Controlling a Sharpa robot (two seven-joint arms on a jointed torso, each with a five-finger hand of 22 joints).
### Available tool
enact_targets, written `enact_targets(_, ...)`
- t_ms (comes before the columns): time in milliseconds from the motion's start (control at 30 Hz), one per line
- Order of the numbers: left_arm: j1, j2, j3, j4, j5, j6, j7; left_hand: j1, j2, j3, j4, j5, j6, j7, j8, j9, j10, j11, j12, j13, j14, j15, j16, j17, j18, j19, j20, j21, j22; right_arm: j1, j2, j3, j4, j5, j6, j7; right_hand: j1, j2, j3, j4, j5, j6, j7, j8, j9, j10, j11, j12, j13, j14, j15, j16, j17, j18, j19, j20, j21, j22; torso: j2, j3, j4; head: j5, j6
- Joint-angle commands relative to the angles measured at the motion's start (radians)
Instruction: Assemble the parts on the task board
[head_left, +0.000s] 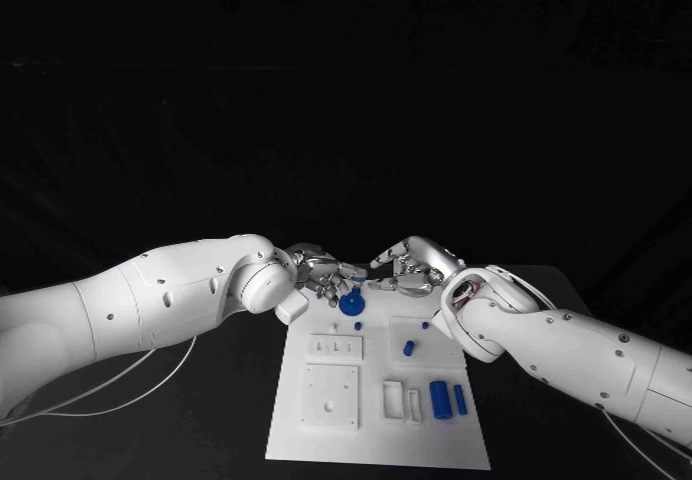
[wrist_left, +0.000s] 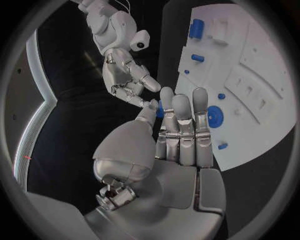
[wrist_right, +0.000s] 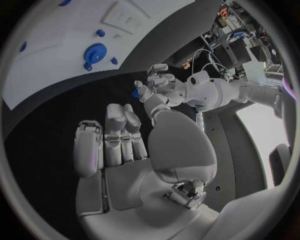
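Note:
The white task board (head_left: 378, 440) lies in the middle of the black table. A blue gear (head_left: 352, 305) sits near its far end, also in the left wrist view (wrist_left: 214, 116) and the right wrist view (wrist_right: 95, 52). Both hands hover just beyond that end, facing each other. My left hand (head_left: 325, 272) pinches a small blue part (wrist_left: 160, 110) between its thumb and fingers; the same part (wrist_right: 135, 93) shows from the right wrist. My right hand (head_left: 408, 270) is close by, fingers partly bent, with nothing in it.
Farther down the board are a short blue peg (head_left: 407, 348), a blue cylinder (head_left: 438, 393) and a thin blue bar (head_left: 460, 398). White blocks (head_left: 330, 395) stand on the board's left half. White cables (head_left: 130, 385) trail on the table at the left.

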Motion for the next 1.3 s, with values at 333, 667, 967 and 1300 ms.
enact_targets(333,-0.002,0.008,0.001,0.007,-0.007,0.030,0.019,0.003,0.000,0.024,-0.031,-0.006,0.050,-0.043,0.003,0.514,0.038,-0.006,0.000,-0.005,0.000,-0.008,-0.004,0.001,-0.019,0.013,0.001,-0.018,0.014,-0.003,0.030,0.000,-0.011,0.018,0.003,0.028,-0.006,0.006,0.001,-0.006,0.002,-0.001,-0.001,-0.004,0.001,-0.004,0.001,-0.001,-0.003,-0.001,0.006,-0.003,-0.001,0.004,0.084,0.005,-0.006,0.230,0.000,-0.0015,0.0012,0.000,-0.002)
enact_targets(667,-0.003,0.010,0.001,0.007,-0.016,0.036,0.020,0.007,0.000,0.023,-0.029,-0.007,0.048,-0.042,0.003,0.510,0.038,-0.006,0.000,-0.006,0.000,-0.008,-0.006,0.001,-0.019,0.017,0.002,-0.028,0.024,-0.008,0.040,0.000,-0.021,0.019,0.046,0.029,-0.003,0.022,0.013,-0.021,-0.002,0.030,-0.009,-0.004,0.003,-0.006,-0.004,0.000,-0.004,-0.003,0.003,-0.005,-0.003,0.003,0.084,0.003,-0.006,0.230,0.000,-0.0004,0.0021,0.002,-0.001)
enact_targets(967,-0.003,0.012,0.001,0.009,-0.019,0.041,0.022,0.009,0.000,0.023,-0.028,-0.009,0.047,-0.042,0.003,0.507,0.037,-0.006,-0.002,-0.008,0.000,-0.007,-0.008,0.001,-0.019,0.018,0.002,-0.033,0.029,-0.011,0.040,0.000,-0.024,0.016,0.035,0.027,-0.020,0.047,0.108,-0.069,-0.045,0.125,-0.035,0.004,0.015,-0.002,-0.021,0.003,-0.001,-0.001,-0.007,-0.005,-0.003,0.001,0.084,-0.006,-0.002,0.231,0.000,-0.0004,0.0004,0.004,-0.001)
enact_targets(1300,-0.003,0.011,0.001,0.008,-0.024,0.044,0.023,0.010,0.000,0.023,-0.027,-0.009,0.047,-0.042,0.003,0.506,0.038,-0.006,-0.003,-0.009,0.000,-0.007,-0.009,0.000,-0.019,0.018,0.002,-0.035,0.031,-0.013,0.037,0.000,-0.021,0.018,0.012,0.039,-0.029,0.081,0.133,-0.084,-0.055,0.184,-0.055,-0.003,0.087,0.009,-0.035,0.004,0.008,0.003,-0.017,-0.006,0.000,-0.002,0.085,-0.019,0.002,0.232,0.001,0.0003,0.0008,0.004,-0.004)
